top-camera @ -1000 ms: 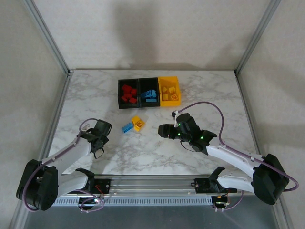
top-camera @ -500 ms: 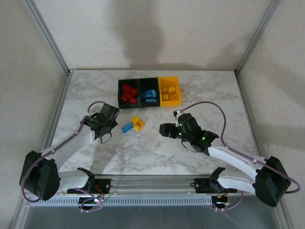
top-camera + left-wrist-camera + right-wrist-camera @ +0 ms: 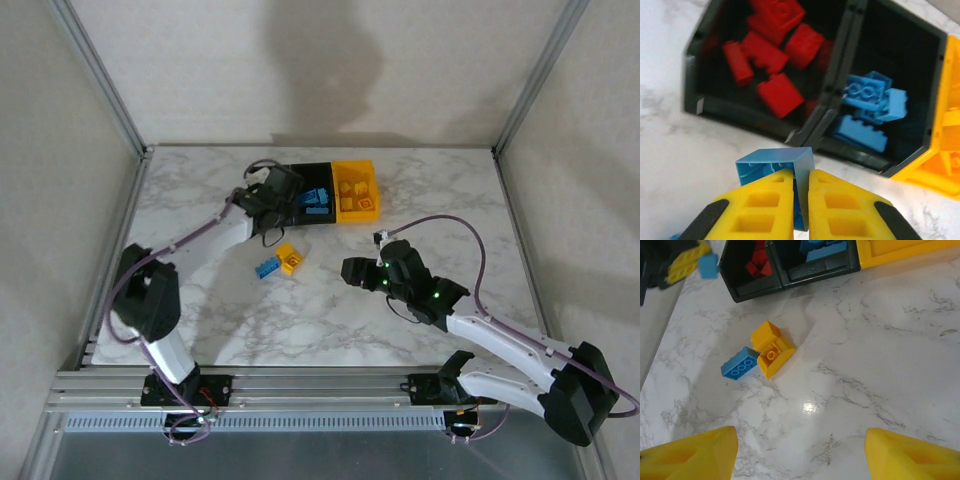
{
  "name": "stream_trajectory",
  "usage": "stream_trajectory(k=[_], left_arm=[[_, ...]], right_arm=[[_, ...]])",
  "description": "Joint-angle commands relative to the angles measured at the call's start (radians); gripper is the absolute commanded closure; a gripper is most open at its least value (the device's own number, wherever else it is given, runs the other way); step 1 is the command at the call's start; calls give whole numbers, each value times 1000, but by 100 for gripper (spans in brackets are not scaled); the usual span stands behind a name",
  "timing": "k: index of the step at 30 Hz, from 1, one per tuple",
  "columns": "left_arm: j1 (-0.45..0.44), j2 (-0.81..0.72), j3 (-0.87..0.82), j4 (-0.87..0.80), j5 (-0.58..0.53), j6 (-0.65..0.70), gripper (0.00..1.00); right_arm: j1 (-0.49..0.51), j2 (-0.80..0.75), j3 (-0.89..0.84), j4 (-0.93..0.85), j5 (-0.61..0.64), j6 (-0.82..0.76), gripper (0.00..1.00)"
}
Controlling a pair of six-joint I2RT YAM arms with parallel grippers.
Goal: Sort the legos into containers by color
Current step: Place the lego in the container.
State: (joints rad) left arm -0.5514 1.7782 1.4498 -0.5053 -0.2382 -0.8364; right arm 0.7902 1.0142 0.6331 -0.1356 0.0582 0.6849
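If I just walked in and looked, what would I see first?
Probably the left gripper, its yellow fingers pinching a blue lego close to the bins, where red bricks fill one black bin and blue ones lie in the next. After that, a blue brick and yellow bricks lying loose together on the marble table.

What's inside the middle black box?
Blue bricks lie piled in the middle black bin, with bare dark floor beyond them. Anything under the pile, or tucked right behind the near wall, is covered.
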Motion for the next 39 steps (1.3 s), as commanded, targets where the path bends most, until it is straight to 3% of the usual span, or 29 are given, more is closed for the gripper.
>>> stream_trajectory(k=[1,10,19,21,26,29,39], left_arm=[[-4,121,162,-26,2,65,87],[13,478,630,-153,10,127,87],[29,640,802,-194,43,139,82],[31,642,802,-191,39,138,79],[30,619,798,-193,40,147,57],[26,565,758,-177,43,149,54],[-16,140,251,5,117,173,41]], right_arm=[[7,-22,-12,-30,35,19,33],[7,-35,-4,-72,61,26,33],[-4,-26,14,-98,71,15,32],[-5,-17,21,-97,69,13,32],[-6,8,37,-93,61,7,32],[-6,14,41,-86,55,7,32],[-6,19,59,-79,46,0,31]])
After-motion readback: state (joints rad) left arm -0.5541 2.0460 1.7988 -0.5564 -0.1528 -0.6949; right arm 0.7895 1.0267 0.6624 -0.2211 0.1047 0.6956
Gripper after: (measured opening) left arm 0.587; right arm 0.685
